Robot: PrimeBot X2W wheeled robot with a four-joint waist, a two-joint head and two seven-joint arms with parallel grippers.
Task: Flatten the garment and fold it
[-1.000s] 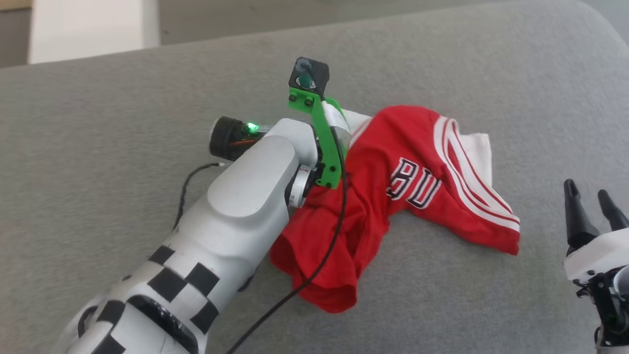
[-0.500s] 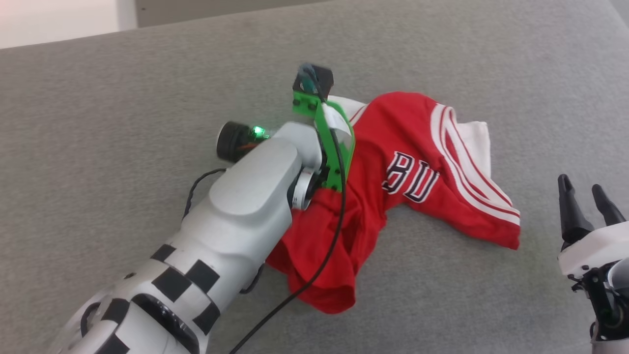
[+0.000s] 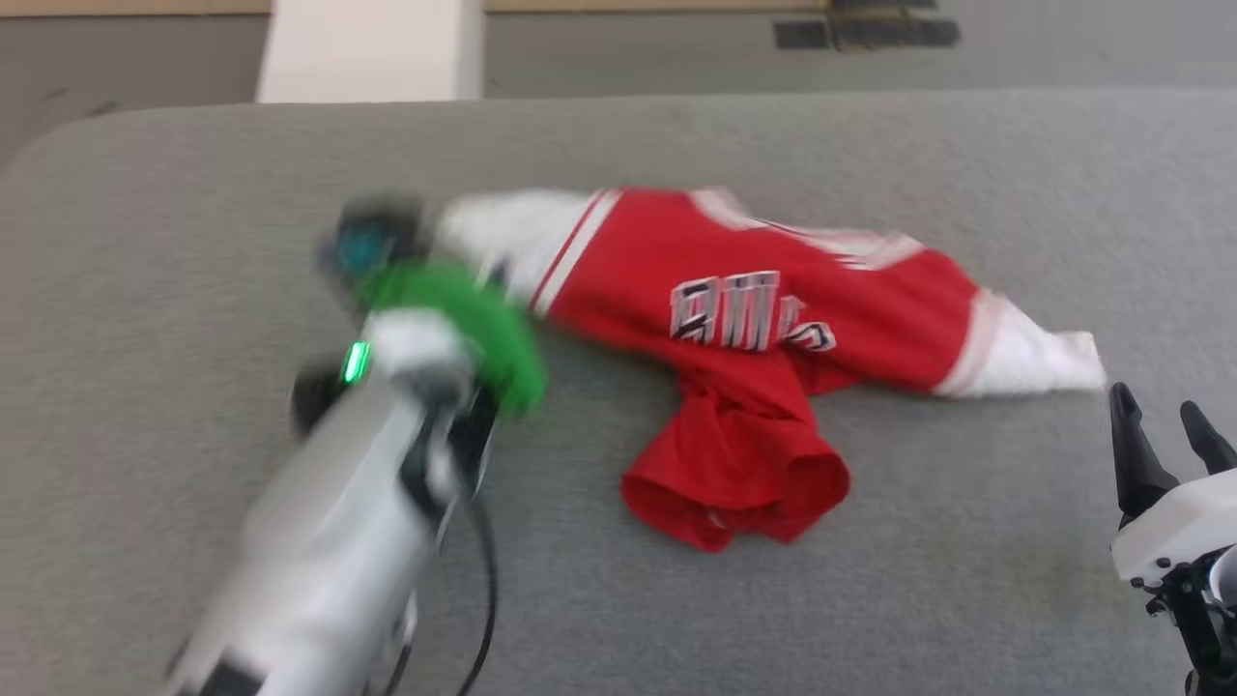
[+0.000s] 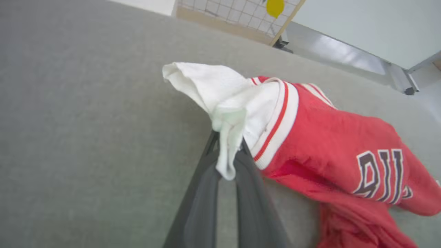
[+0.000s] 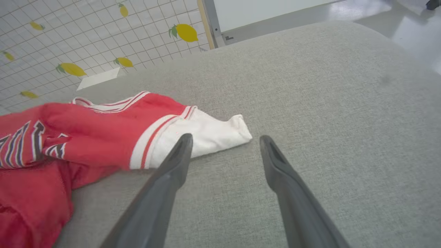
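Our left gripper (image 4: pixel 228 146) has just clamped shut on the white sleeve (image 4: pixel 220 89) of the garment (image 3: pixel 754 280) and drags it toward the left edge of the cushion (image 3: pixel 870 580). The garment, bunched a moment ago, now stretches along the far edge, so flattening is under way. Our right gripper (image 5: pixel 225 138) waits open beside the other sleeve (image 5: pixel 210 134). We see no container.

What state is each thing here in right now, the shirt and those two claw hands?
garment: crumpled, unfolded, lettering facing up, lower part bunched.
left gripper: shut, pinching the edge of one white sleeve.
right gripper: open, holding nothing, fingers just to the right of the tip of the other white sleeve.
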